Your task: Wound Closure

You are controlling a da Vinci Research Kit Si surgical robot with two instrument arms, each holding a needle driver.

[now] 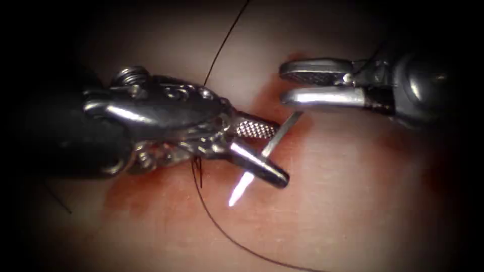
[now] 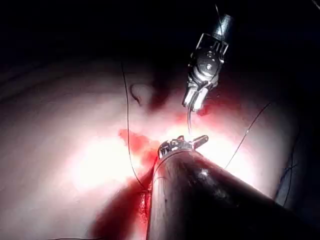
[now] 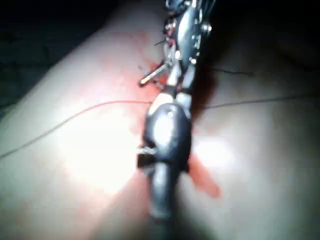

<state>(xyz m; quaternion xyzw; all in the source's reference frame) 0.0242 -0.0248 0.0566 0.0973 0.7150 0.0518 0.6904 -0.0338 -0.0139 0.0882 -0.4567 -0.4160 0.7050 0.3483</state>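
Seen from the endoscope, the left end effector (image 1: 259,151) reaches in from the left over the tissue (image 1: 353,201). Its two jaws are open around the curved needle (image 1: 267,151), near the middle of its curve. The needle crosses the jaws on a slant: one end points up and to the right toward the other tool, and the other end shines brightly just below the jaws. Both ends appear free of the tissue, so the needle seems to be held above the surface, not in it.

The right end effector (image 1: 292,85) comes in from the right, its jaws slightly apart and holding the needle. It holds the needle by its upper end.

Dark thread (image 1: 227,236) runs from under the left tool and curves down and to the right across the tissue. Another strand rises past that tool toward the top of the view. Red fluid (image 1: 151,191) stains the tissue around both tools. The cut itself cannot be made out clearly beneath the fluid and the tools.

As a judgement, the risks lie in the grip and the thread. The needle could twist or slip in the right tool's jaws if knocked by the open left tool. The loose thread lies close enough to catch on a tool's wrist.
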